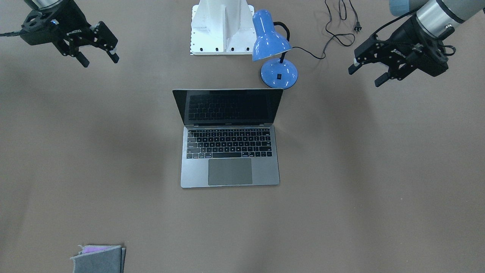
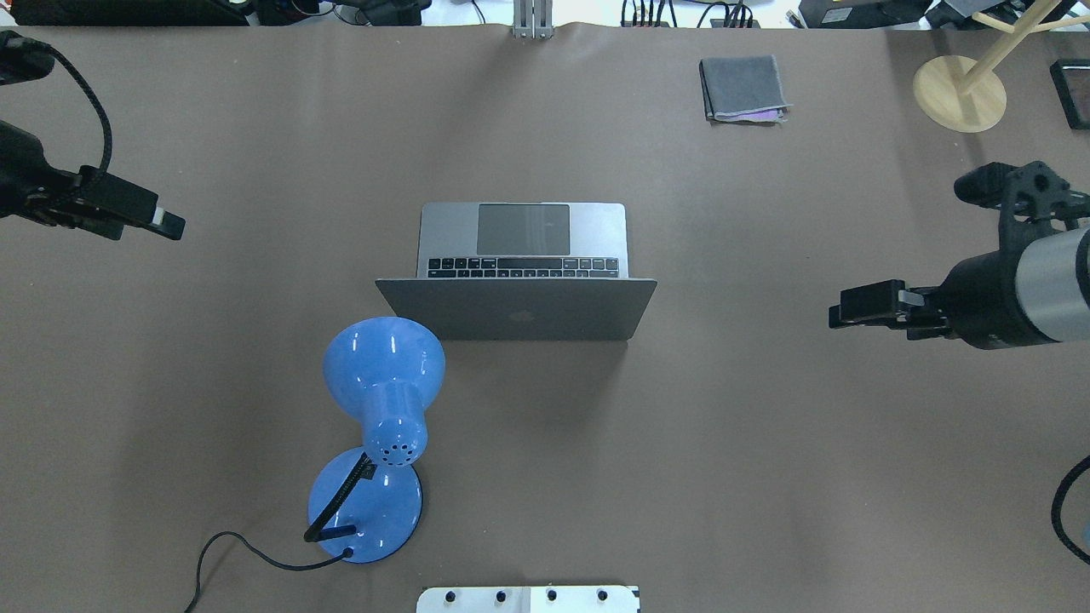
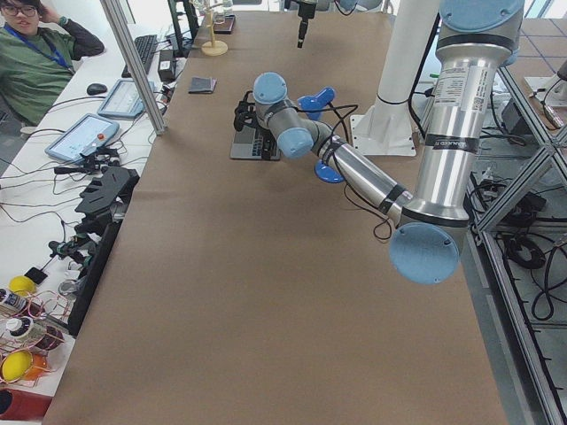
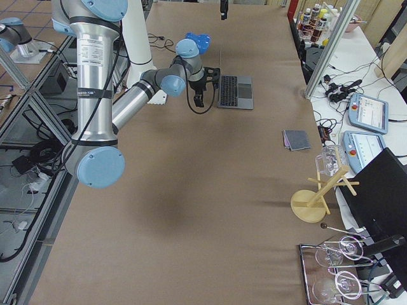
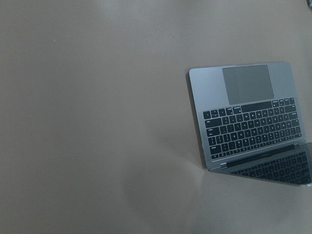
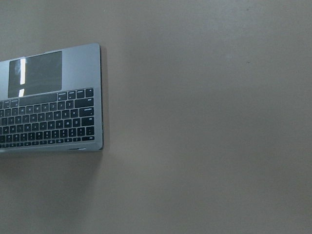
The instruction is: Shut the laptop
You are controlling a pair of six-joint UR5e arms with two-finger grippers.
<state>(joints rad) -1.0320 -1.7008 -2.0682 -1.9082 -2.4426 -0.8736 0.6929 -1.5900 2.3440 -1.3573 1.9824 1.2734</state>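
The space-grey laptop (image 1: 230, 151) stands open in the middle of the table, with its black screen upright and its keyboard and trackpad showing. From above I see the back of its lid (image 2: 517, 311) with the logo. It also shows in the left wrist view (image 5: 243, 112) and the right wrist view (image 6: 48, 112). My left gripper (image 1: 364, 76) is open and empty, hovering well off to the laptop's side. My right gripper (image 1: 99, 60) is open and empty, hovering well off the other side. Neither touches the laptop.
A blue desk lamp (image 1: 274, 57) stands just behind the lid on my left side, its cord trailing away. A folded grey cloth (image 2: 742, 88) lies at the far side. A wooden stand (image 2: 960, 94) is far right. The white arm base (image 1: 221, 28) is behind the laptop.
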